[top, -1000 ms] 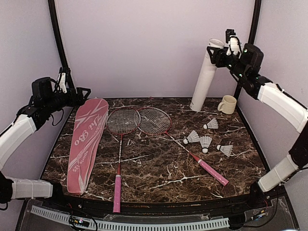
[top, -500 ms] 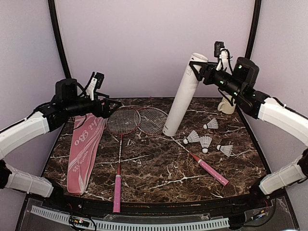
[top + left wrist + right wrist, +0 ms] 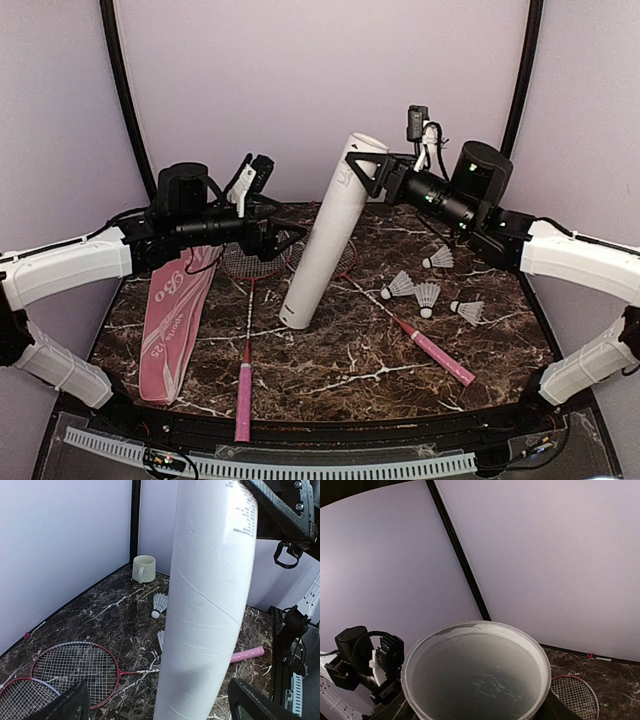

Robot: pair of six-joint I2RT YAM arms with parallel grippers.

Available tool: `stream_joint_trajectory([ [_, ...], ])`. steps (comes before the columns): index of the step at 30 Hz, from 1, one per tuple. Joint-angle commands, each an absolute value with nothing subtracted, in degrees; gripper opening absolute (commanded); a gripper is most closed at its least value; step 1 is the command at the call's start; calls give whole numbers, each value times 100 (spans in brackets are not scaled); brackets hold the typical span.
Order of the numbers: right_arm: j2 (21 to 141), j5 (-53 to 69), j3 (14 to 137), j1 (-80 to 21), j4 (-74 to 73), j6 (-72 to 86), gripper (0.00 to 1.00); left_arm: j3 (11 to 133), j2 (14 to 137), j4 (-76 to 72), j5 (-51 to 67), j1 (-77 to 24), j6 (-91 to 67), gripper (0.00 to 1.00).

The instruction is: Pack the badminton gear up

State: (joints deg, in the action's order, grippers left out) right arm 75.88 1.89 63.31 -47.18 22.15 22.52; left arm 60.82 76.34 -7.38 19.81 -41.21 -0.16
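White tube [image 3: 322, 235] leans, axis 7–1 o'clock, open end up. R hand [image 3: 368, 172] clamped on top rim; L hand [image 3: 285, 238] wide apart at mid-tube.

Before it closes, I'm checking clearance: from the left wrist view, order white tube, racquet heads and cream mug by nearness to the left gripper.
1. white tube, directly ahead of the open left gripper.
2. racquet heads, low left, lying flat.
3. cream mug, far back corner.

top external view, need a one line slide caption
Right gripper holds the tilted white tube by its top end; the left gripper sits open beside its middle.
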Motion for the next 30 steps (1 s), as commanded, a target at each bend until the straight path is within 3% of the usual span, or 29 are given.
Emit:
stream_joint_trajectory([
  [1,7750,114,6318,-4944,3128,2617,60,6204,7801,-1112,2285,-4208,-123,99],
  [13,8304,41,6445,-5357,3628,2809,60,6252,8233,-1403,3071,-4250,-524,99],
  [20,8405,-134,6382,-5453,3837,2864,60,6032,8188,-1524,2819,-4252,-524,96],
  [30,8551,-232,6407,-5487,3863,2988,61,5989,8180,-1425,2936,-4254,-369,74],
])
